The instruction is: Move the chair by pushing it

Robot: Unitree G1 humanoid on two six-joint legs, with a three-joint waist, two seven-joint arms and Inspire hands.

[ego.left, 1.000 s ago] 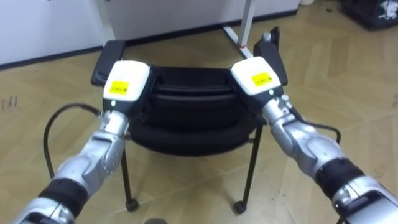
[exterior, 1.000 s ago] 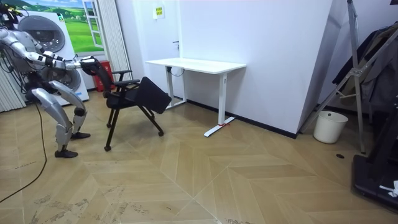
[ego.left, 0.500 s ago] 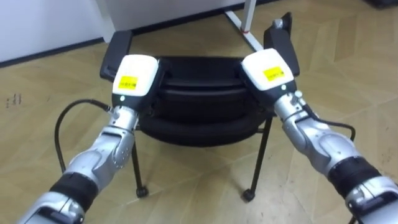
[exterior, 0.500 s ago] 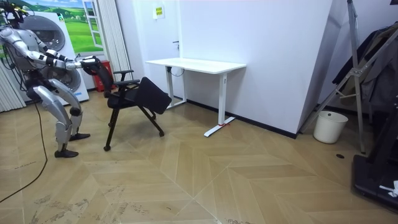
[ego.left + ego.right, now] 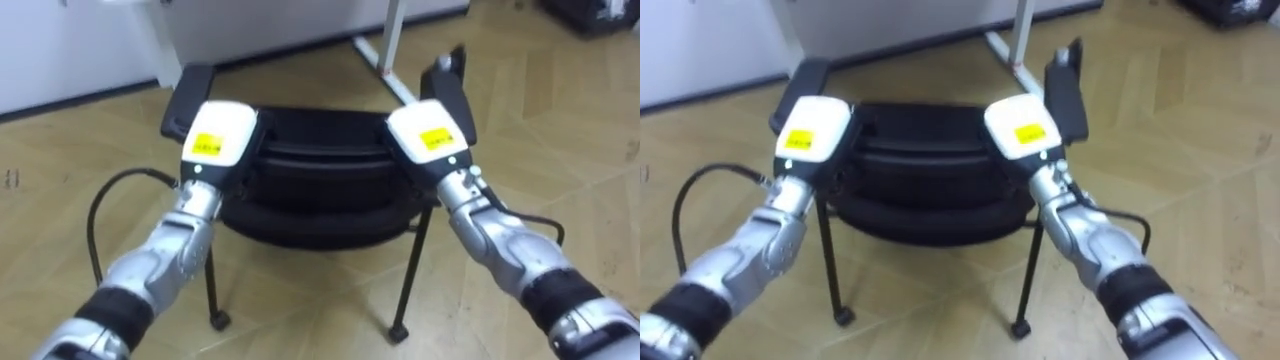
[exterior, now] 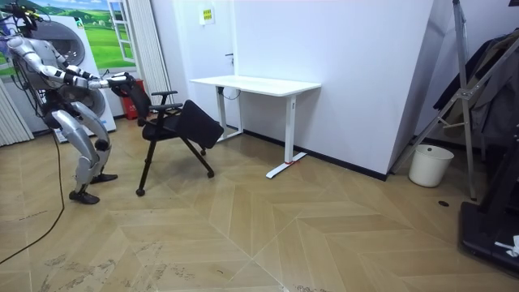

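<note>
We stand behind the black chair (image 5: 320,200), which sits dead ahead at twelve o'clock with its backrest (image 5: 320,150) towards us. Our left hand (image 5: 218,140) lies on the backrest's top at eleven o'clock, our right hand (image 5: 430,130) at one o'clock (the fingers of both drop over the far side, so we cannot tell how they are set). Beyond the chair, at twelve, stands a white desk (image 6: 255,83).

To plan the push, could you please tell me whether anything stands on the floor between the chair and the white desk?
Nothing visible does. The left hand and right hand rest on the back of the chair, and in the room view the floor between the chair and the white desk is bare.
</note>
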